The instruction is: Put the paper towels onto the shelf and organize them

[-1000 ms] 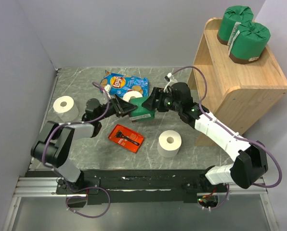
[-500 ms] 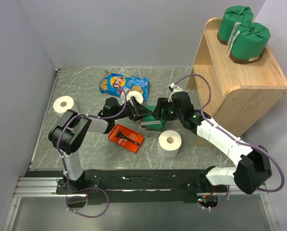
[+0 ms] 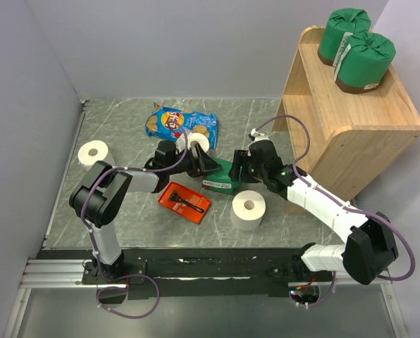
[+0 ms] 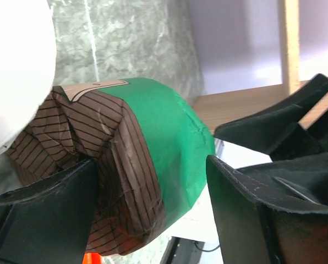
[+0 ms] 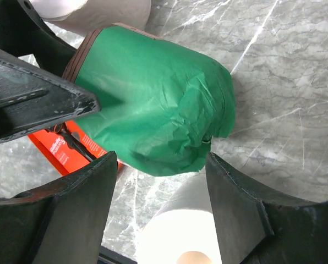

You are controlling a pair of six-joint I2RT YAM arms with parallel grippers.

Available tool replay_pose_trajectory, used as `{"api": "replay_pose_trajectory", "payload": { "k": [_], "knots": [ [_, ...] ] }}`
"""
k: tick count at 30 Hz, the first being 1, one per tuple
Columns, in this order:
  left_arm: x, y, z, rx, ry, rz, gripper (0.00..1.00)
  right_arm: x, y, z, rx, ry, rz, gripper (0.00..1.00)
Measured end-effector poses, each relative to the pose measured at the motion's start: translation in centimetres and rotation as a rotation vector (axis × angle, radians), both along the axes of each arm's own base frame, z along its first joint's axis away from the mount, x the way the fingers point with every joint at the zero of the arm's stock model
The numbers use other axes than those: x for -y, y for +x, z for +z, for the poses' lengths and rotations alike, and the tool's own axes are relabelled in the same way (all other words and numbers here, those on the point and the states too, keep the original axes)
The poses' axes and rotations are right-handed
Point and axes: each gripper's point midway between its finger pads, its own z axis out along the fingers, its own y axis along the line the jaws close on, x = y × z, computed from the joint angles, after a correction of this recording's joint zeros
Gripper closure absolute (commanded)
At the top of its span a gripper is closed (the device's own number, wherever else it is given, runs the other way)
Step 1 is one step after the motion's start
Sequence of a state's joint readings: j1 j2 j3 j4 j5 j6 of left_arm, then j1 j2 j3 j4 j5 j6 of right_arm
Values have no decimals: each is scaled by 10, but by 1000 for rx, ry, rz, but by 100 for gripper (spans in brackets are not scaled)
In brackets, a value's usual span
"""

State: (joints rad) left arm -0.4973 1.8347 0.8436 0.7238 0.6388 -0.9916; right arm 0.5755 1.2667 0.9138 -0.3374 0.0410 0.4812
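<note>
One green-wrapped roll [image 5: 153, 104] at the centre of the table [image 3: 125, 127] is clamped by the left end effector [image 4: 152, 165]. The right end effector [image 5: 159, 159] straddles its green end; closure cannot be told.

Seen from above: I find two wrapped rolls [image 3: 344, 35] [image 3: 365, 62] atop the shelf [image 3: 351, 113], far right. At mid-worktop [image 3: 125, 127], a third wrapped roll [image 3: 220, 180] sits between left claw [image 3: 208, 169] and right claw [image 3: 232, 171]; tray [image 3: 186, 201] and a bare roll [image 3: 248, 210] lie nearer me, the chip bag [image 3: 180, 123] behind.

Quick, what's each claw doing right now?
Left claw: closed on the green paper towel roll.
Right claw: open, straddling the same roll.
</note>
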Motion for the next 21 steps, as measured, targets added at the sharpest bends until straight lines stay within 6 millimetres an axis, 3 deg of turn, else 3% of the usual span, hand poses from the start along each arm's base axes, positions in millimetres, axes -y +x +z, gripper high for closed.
{"api": "replay_pose_trajectory", "payload": {
  "k": [7, 12, 16, 21],
  "knots": [
    [-7, 8, -7, 15, 105, 41, 19, -1, 0, -1, -9, 10, -11, 28],
    [-18, 11, -8, 26, 176, 92, 18, -5, 4, -17, -46, 14, -30, 28],
    [-23, 12, -5, 42, 203, 119, 19, -6, 4, -31, -76, 34, -50, 35],
    [-25, 7, -13, 37, 245, 141, 19, -8, 1, -42, -97, 77, -71, 36]
  ]
}}
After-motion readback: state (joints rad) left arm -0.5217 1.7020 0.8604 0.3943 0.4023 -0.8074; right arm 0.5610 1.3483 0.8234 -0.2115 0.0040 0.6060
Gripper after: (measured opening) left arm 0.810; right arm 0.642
